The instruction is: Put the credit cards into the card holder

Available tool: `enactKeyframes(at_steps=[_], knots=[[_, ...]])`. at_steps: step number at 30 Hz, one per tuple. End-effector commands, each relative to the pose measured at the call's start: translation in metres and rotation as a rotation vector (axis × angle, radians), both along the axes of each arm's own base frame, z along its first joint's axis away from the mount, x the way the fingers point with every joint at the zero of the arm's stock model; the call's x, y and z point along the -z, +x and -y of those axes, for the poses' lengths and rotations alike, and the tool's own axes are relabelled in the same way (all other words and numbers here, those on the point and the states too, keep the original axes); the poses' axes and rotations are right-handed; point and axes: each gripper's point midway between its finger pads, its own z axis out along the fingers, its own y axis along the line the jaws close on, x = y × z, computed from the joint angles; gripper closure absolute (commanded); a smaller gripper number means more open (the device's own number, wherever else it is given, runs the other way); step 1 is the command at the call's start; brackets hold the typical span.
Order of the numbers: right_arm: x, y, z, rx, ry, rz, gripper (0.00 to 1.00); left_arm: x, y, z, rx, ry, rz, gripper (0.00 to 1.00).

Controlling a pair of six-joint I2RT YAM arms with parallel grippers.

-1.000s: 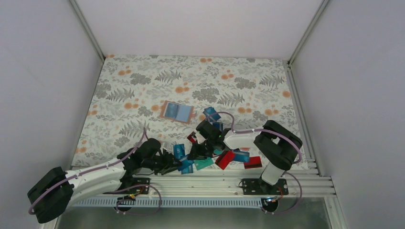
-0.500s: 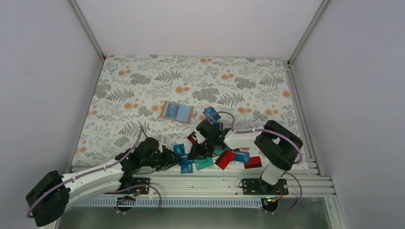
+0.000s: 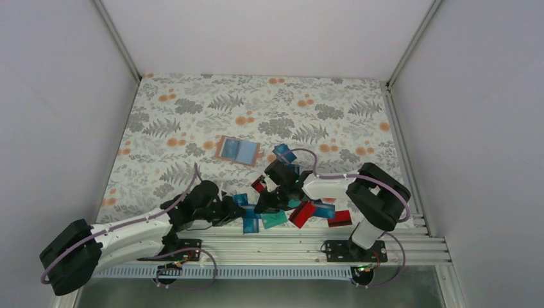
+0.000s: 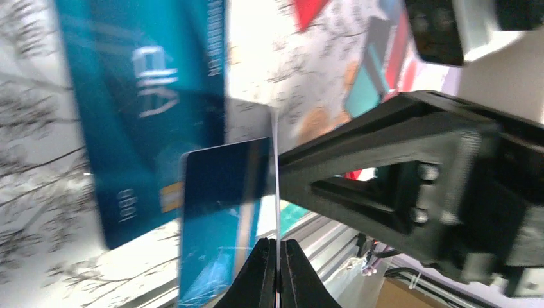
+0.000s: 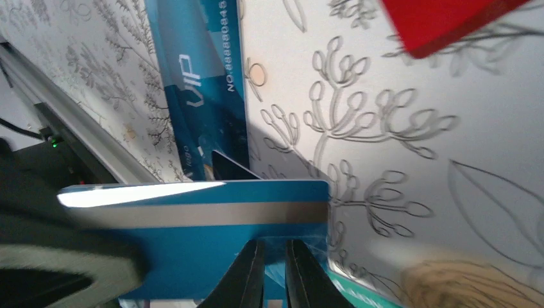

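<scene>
The card holder [image 3: 237, 150], tan-brown with a blue card on it, lies open at mid-table. Several blue, teal and red credit cards [image 3: 301, 213] lie scattered near the front rail. My left gripper [image 3: 238, 209] [image 4: 278, 247] is shut on a blue card [image 4: 224, 212], seen edge-on and held upright. That card's striped back [image 5: 160, 256] fills the right wrist view. My right gripper [image 3: 264, 204] [image 5: 274, 247] is shut with a thin slit, empty, its tips right at that card's face. A blue VIP card [image 4: 141, 96] [image 5: 199, 90] lies flat below.
The metal front rail [image 3: 289, 242] runs just in front of the scattered cards. A red card [image 5: 442, 19] and a teal card [image 3: 274, 219] lie beside the grippers. A blue card [image 3: 284, 153] lies right of the holder. Grey walls enclose the floral mat [image 3: 192, 115].
My left arm has moved slightly forward, and its gripper has shut on the blue card. The right arm has hardly moved.
</scene>
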Motion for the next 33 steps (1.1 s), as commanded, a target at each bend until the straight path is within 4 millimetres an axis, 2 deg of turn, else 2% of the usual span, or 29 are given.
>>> enactKeyframes(at_steps=[1, 4, 8, 10, 13, 15, 18, 21, 26, 30, 33], knots=[[-0.009, 0.013, 0.016, 0.034, -0.064, 0.061, 0.91, -0.04, 0.023, 0.012, 0.014, 0.003, 0.144, 0.98], [-0.032, 0.032, 0.022, 0.046, -0.036, 0.13, 0.89, -0.056, 0.029, 0.011, 0.039, 0.047, 0.207, 0.98], [-0.079, 0.059, 0.033, 0.043, 0.053, 0.245, 0.75, -0.075, 0.035, 0.013, 0.136, 0.132, 0.289, 0.98], [-0.106, 0.069, 0.039, 0.036, 0.106, 0.303, 0.62, -0.088, 0.039, 0.017, 0.222, 0.176, 0.348, 0.98], [-0.139, 0.072, 0.045, 0.003, 0.19, 0.369, 0.34, -0.118, 0.049, 0.025, 0.325, 0.198, 0.418, 0.98], [-0.152, 0.07, 0.049, -0.016, 0.235, 0.385, 0.19, -0.143, 0.057, 0.032, 0.377, 0.17, 0.467, 0.98], [-0.164, 0.068, 0.055, -0.025, 0.303, 0.379, 0.05, -0.175, 0.069, 0.039, 0.444, 0.095, 0.512, 0.98], [-0.178, 0.07, 0.064, -0.003, 0.392, 0.36, 0.0, -0.193, 0.079, 0.043, 0.503, 0.028, 0.523, 0.98], [-0.204, 0.073, 0.074, 0.018, 0.549, 0.334, 0.01, -0.215, 0.095, 0.053, 0.552, -0.123, 0.537, 0.98], [-0.224, 0.08, 0.079, 0.01, 0.628, 0.332, 0.03, -0.223, 0.103, 0.062, 0.611, -0.175, 0.528, 0.98], [-0.234, 0.091, 0.085, 0.013, 0.664, 0.336, 0.08, -0.226, 0.105, 0.069, 0.658, -0.215, 0.525, 0.97]])
